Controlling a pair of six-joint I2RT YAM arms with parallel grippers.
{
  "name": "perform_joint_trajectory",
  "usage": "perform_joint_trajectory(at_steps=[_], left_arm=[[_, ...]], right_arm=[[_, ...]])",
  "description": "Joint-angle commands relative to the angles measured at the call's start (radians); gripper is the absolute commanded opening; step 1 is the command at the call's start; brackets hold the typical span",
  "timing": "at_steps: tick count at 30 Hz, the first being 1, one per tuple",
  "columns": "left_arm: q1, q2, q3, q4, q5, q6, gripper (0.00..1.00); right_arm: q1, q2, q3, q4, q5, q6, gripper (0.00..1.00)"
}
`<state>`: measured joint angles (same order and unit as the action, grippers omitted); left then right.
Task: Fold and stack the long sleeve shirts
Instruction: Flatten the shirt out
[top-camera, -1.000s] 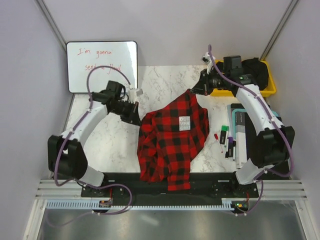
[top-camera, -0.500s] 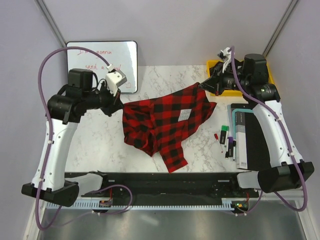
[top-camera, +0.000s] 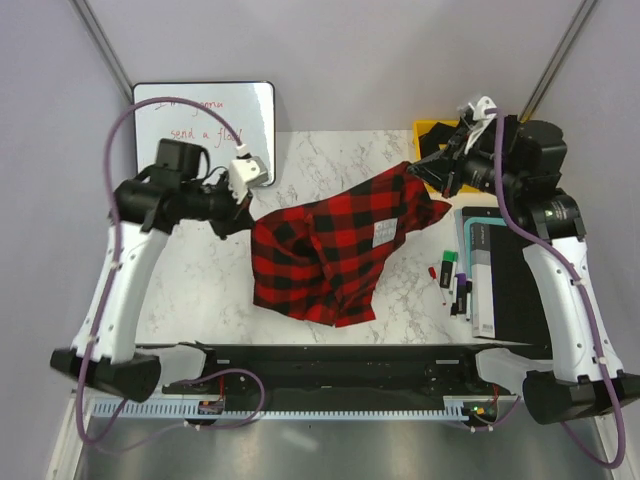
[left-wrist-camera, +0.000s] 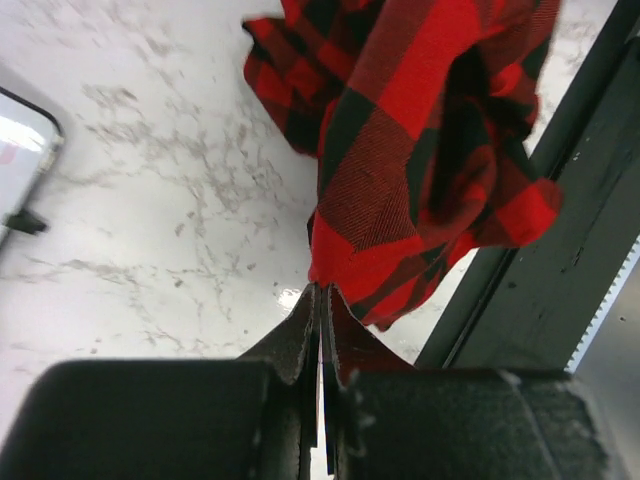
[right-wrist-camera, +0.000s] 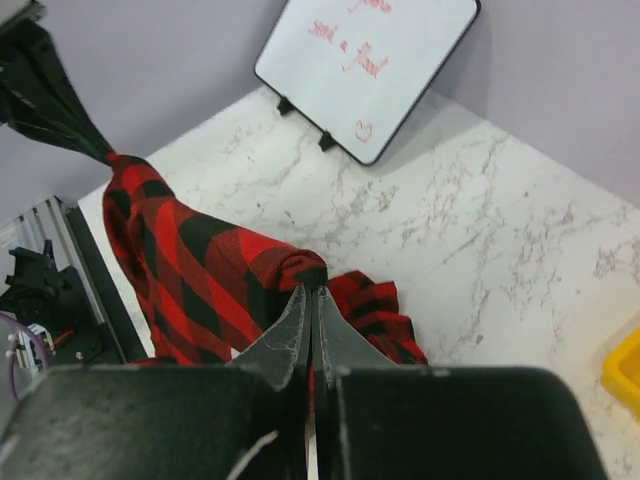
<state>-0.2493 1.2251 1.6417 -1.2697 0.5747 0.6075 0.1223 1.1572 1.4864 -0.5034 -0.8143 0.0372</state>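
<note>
One red-and-black check flannel shirt (top-camera: 335, 250) hangs stretched in the air between my two grippers above the marble table, its lower part drooping toward the near edge. My left gripper (top-camera: 245, 215) is shut on the shirt's left end; in the left wrist view the cloth (left-wrist-camera: 420, 150) hangs from the closed fingertips (left-wrist-camera: 322, 290). My right gripper (top-camera: 418, 172) is shut on the shirt's right end; in the right wrist view the cloth (right-wrist-camera: 200, 270) bunches at the closed tips (right-wrist-camera: 312, 285). A white label (top-camera: 384, 231) shows on the shirt.
A whiteboard (top-camera: 205, 130) stands at the back left. A yellow bin (top-camera: 432, 135) sits at the back right, partly behind my right arm. Markers (top-camera: 450, 280) and a flat grey and black box (top-camera: 485, 270) lie at the right. A black rail (top-camera: 340, 355) runs along the near edge.
Both arms have risen and lifted the shirt off the table. It lay hanging over the near edge a second ago and now hangs stretched between the grippers.
</note>
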Motion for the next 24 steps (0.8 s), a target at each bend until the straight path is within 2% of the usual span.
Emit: perform_joint_trajectory(at_steps=[1, 4, 6, 8, 11, 15, 19, 24], left_arm=[[-0.004, 0.186, -0.089, 0.197, -0.062, -0.014, 0.03], [-0.03, 0.208, -0.143, 0.289, -0.033, -0.037, 0.04], [-0.047, 0.188, -0.252, 0.358, -0.064, -0.064, 0.11], [-0.019, 0.171, -0.336, 0.386, -0.029, -0.089, 0.38], [0.045, 0.146, -0.431, 0.388, -0.026, -0.107, 0.61], [0.079, 0.113, -0.523, 0.293, 0.017, -0.092, 0.63], [0.079, 0.079, -0.609, 0.285, 0.014, -0.051, 0.62], [0.076, 0.161, -0.625, 0.239, 0.05, -0.055, 0.59]], right_arm=[[-0.009, 0.062, -0.113, 0.022, 0.102, -0.074, 0.0], [-0.009, 0.084, -0.156, 0.006, 0.18, -0.15, 0.0], [-0.021, 0.099, -0.178, 0.008, 0.262, -0.187, 0.0], [-0.035, 0.121, -0.187, 0.012, 0.306, -0.207, 0.0], [-0.042, 0.142, -0.216, 0.02, 0.339, -0.227, 0.0], [-0.047, 0.159, -0.253, 0.022, 0.391, -0.23, 0.0], [-0.058, 0.159, -0.287, 0.042, 0.391, -0.221, 0.0], [-0.059, 0.159, -0.298, 0.057, 0.368, -0.214, 0.0]])
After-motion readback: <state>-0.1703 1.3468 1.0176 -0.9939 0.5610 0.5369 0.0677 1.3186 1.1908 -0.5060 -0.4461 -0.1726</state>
